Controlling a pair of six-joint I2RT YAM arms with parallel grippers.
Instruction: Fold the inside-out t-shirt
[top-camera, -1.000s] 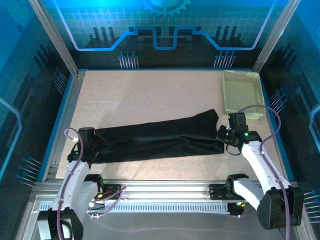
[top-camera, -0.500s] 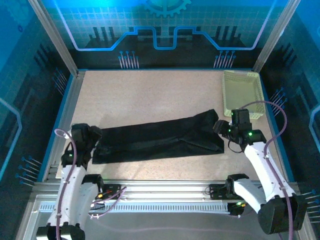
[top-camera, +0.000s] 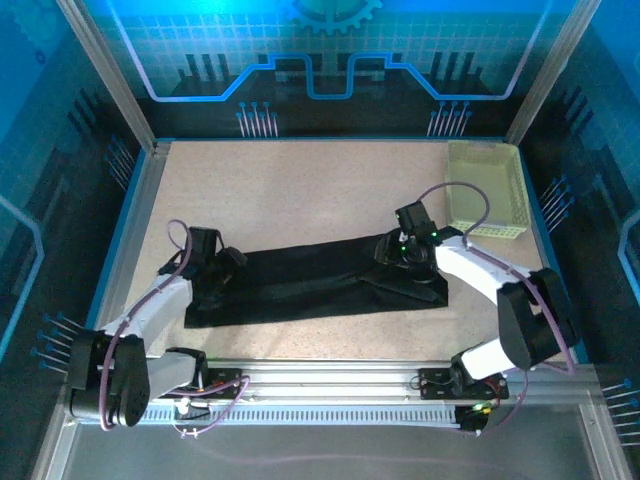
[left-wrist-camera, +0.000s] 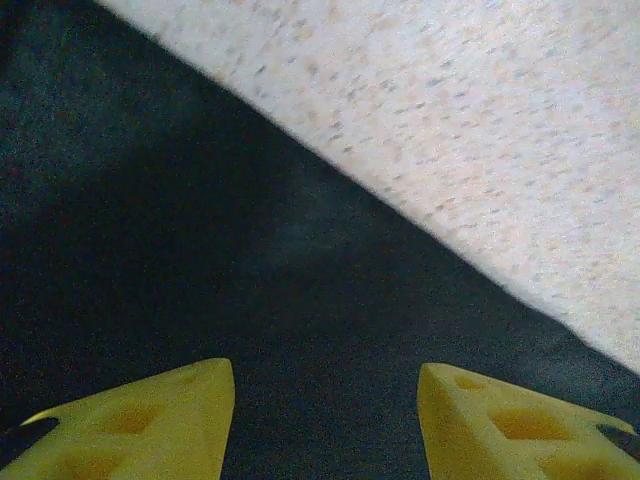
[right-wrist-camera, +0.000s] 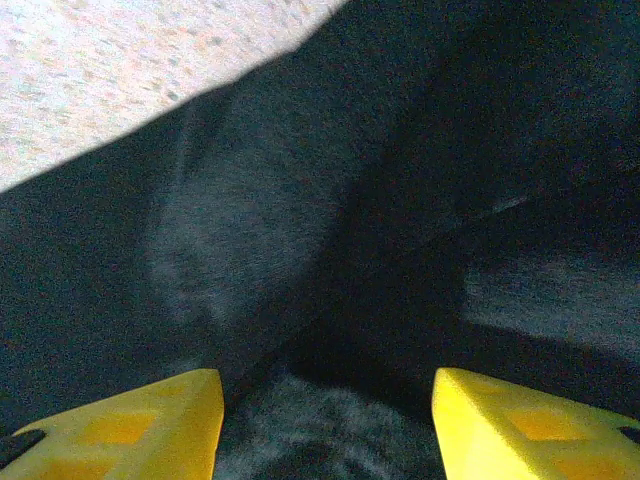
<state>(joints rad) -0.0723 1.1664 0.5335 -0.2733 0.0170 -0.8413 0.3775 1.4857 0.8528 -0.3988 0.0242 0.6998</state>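
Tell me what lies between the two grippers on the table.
In the top external view, the black t-shirt, lying as a long band, fills the stretch from the left gripper to the right gripper; both hover over its ends.

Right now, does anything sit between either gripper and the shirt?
Nothing visible does. The left gripper and right gripper are both open right over the shirt, with only black cloth below them. The basket stands apart at the far right.
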